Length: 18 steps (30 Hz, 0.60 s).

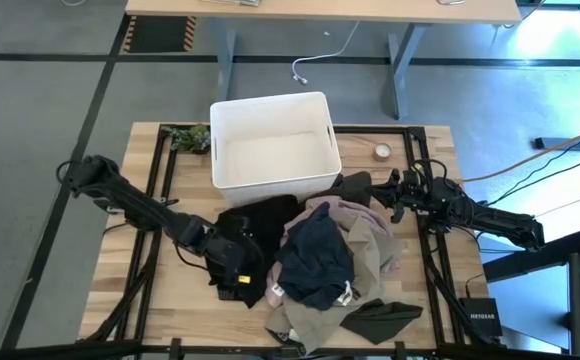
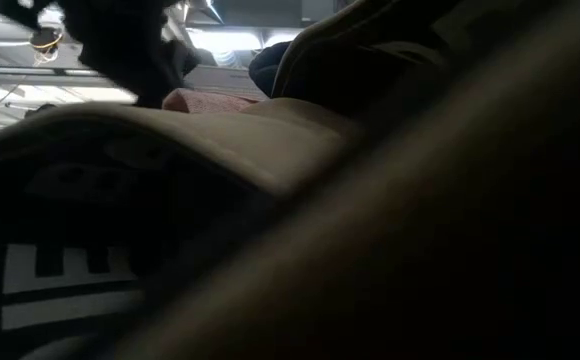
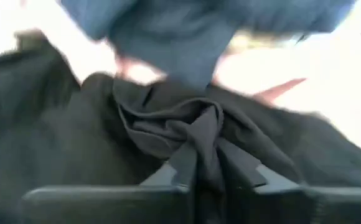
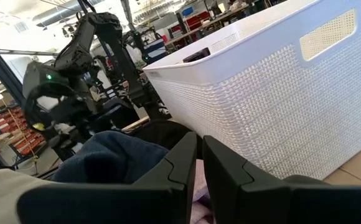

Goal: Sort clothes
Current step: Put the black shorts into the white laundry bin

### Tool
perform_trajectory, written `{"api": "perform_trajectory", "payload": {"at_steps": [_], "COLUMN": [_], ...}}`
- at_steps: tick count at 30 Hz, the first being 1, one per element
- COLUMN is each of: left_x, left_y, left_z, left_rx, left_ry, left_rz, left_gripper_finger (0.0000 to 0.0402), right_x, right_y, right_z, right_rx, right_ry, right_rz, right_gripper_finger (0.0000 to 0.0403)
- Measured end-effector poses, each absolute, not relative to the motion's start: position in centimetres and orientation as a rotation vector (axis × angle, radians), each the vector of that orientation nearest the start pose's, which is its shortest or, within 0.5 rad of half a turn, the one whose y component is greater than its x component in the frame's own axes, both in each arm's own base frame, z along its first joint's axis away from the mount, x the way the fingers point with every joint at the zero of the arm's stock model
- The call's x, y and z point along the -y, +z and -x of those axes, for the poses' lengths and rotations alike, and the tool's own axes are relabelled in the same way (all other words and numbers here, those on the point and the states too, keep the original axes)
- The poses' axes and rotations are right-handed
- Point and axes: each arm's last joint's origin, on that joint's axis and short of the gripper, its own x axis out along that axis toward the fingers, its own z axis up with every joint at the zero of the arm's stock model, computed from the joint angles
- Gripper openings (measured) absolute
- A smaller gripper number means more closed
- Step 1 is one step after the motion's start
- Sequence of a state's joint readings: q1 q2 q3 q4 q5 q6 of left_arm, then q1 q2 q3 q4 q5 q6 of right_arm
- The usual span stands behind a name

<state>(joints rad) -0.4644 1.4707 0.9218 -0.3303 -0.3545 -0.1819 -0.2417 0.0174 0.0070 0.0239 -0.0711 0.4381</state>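
- The clothes lie heaped on the wooden table [image 1: 110, 290], just in front of the white bin [image 1: 273, 140]
- The black garment [image 1: 260, 232] spreads at the heap's left side, its far edge touching the bin's near wall
- The navy garment [image 1: 315, 262] sits on top of the heap's middle, over the beige one [image 1: 380, 250], with the pink one [image 1: 335, 212] showing behind it toward the bin
- A dark olive piece [image 1: 382, 318] lies by itself at the heap's near right corner, and another dark bit [image 1: 355, 183] rests by the bin's right corner
- The left gripper [image 1: 232, 262] is down on the black garment at the heap's left edge; in the left wrist view its fingers [image 3: 183, 168] are pinched on a bunched fold of the black cloth [image 3: 187, 134], with the navy cloth [image 3: 187, 37] just beyond
- The right gripper [image 1: 382, 192] sits at the heap's far right, near the bin's right corner; in the right wrist view its fingers [image 4: 180, 165] are pressed almost together with only a thin slit between them and no cloth caught in it, the pink cloth [image 4: 199, 196] just under the tips, the navy cloth [image 4: 115, 158] beside them and the bin wall [image 4: 261, 99] close by
- In the low view cloth fills nearly everything, with a strip of pink [image 2: 210, 100] between darker folds
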Motion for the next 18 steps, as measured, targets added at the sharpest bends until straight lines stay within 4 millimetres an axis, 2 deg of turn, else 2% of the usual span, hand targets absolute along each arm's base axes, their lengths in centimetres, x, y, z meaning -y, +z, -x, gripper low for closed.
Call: {"api": "perform_trajectory", "payload": {"at_steps": [3,9,13,18], "left_x": [12.8,11.9,10.2,7.2], "left_y": [22.8,26.8,31.5,37.6], "left_z": [-26.6,-25.8,-24.9,-23.5], "left_rx": [-0.734,-0.534,-0.348,-0.027], "left_ry": [-0.099,-0.114,0.011,0.206], "left_rz": [-0.226,-0.278,-0.332,-0.389], "left_gripper_finger": [0.0009,0.0015,0.0006,0.0009], "right_x": [2.1,2.1,2.1,2.2], "right_y": [16.7,16.7,16.7,16.7], "right_z": [-9.6,-9.6,-9.6,-9.6], "right_rx": [0.051,0.051,0.052,0.059], "right_ry": [-0.153,-0.146,-0.153,-0.188], "right_rz": [-0.455,-0.467,-0.468,-0.464], "right_gripper_finger": [0.0046,0.0046,0.0046,0.0046]}}
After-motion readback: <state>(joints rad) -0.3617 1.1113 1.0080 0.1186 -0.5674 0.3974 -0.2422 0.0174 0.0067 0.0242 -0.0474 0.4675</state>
